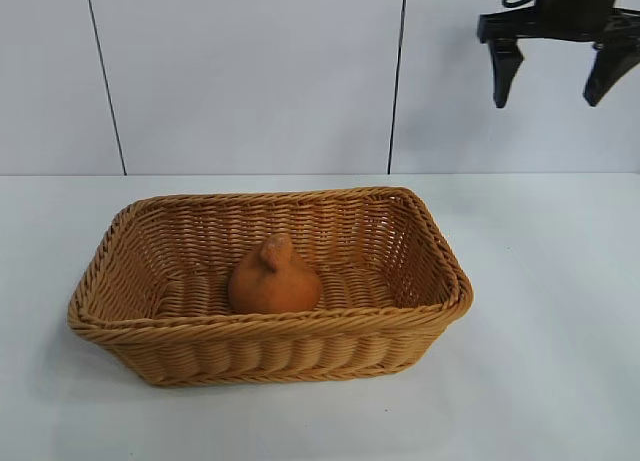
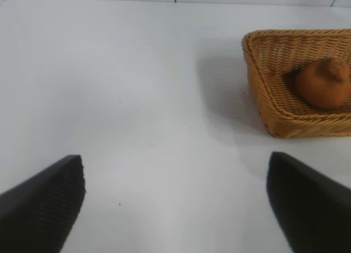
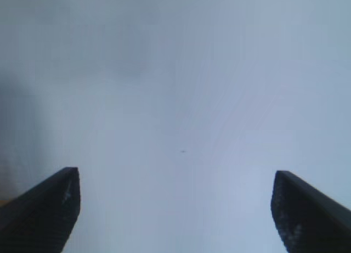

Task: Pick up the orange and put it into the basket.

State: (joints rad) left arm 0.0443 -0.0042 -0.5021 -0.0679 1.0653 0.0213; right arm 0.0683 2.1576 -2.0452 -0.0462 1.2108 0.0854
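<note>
The orange [image 1: 274, 278] sits on the floor of the basket [image 1: 440, 256], roughly at its middle, knobby bump upward, touched by nothing; the left wrist view shows the same thing, the orange [image 2: 324, 83] resting inside the woven walls of the basket [image 2: 263, 83]. The basket stands on the white bench [image 1: 560, 361], nearer the left-hand half of the exterior view. The right pincer [image 1: 553, 84] hangs high above the bench, up and to the right of the basket and well apart from it, its two dark fingers spread wide with nothing between them; its own camera shows only bare bench between the spread tips [image 3: 175, 209]. The left pincer [image 2: 175, 203] is out of the exterior view; its wrist camera shows it wide open and empty over bare bench, with the basket off to one side. Judged from how things lie, the placing is done and the step in hand is the retreat. The next move calls for little more than parking both arms clear of the basket without brushing its rim.
</note>
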